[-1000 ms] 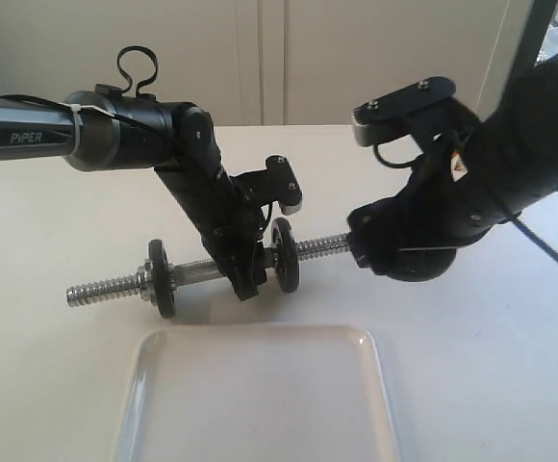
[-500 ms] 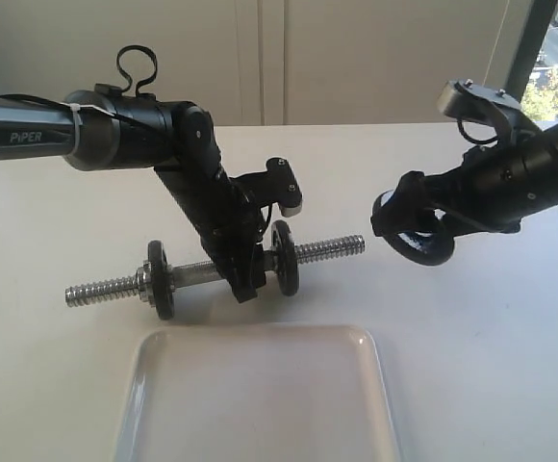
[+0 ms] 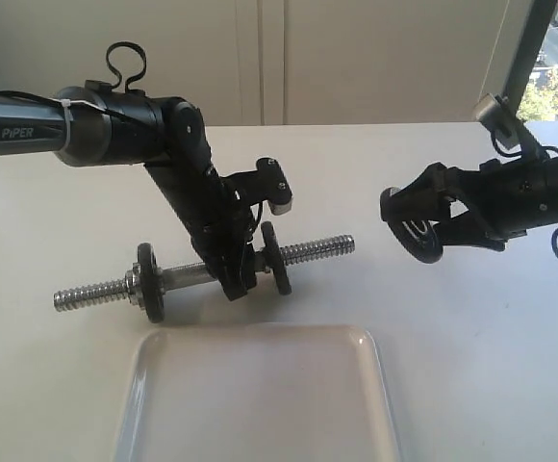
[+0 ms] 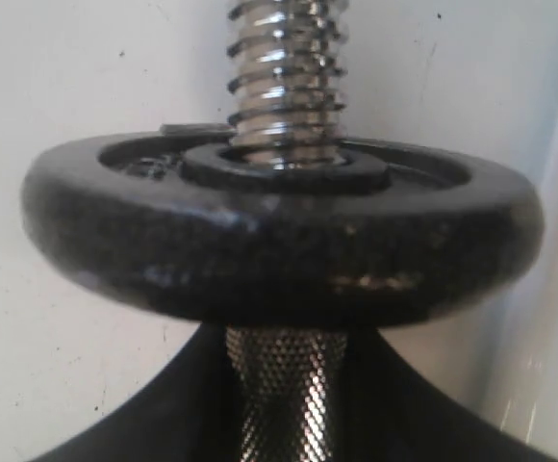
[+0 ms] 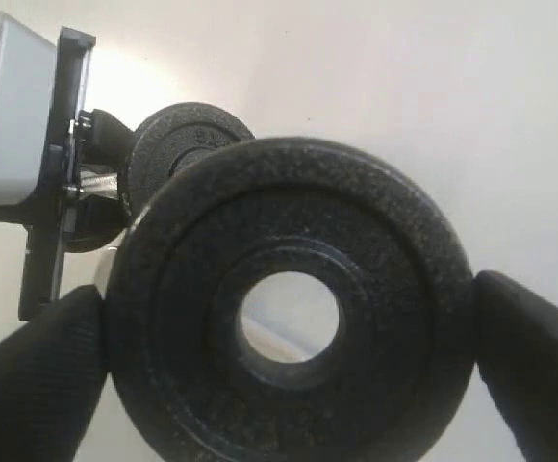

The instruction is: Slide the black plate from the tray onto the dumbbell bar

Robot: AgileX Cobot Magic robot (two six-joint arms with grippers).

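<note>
Withdrawn to the right since the earlier frames, the right gripper [image 3: 421, 219] is now seen well apart from the threaded end of the dumbbell bar [image 3: 313, 250], where one second before it was almost at that end. The black plate [image 3: 412, 236] has been carried away with it. The bar and the left gripper [image 3: 236, 279] have also been shifted a little to the left.

The black plate is held in the air above the white table [image 3: 471, 337], to the right of the bar and clear of the tray [image 3: 260, 395]. In the right wrist view the plate [image 5: 289, 318] is clamped at its rim from two opposite sides by the black fingers [image 5: 48, 366], so the jaws are spread wide, as wide as the plate itself. The centre hole is left free and the light table is seen through it.

The left gripper is closed to about half on the knurled middle part of the bar, between the left disc [image 3: 150, 281] and the right disc [image 3: 275, 258]. In the left wrist view the knurled steel is seen between the two black jaws, just under the right disc [image 4: 279, 231], and the threaded end [image 4: 284, 77] is seen beyond it.

The bar is held roughly level, with its right end a little higher. Whether the discs are touching the table cannot be told. The tray is placed on the table in front of the bar, nearer to the camera.
</note>
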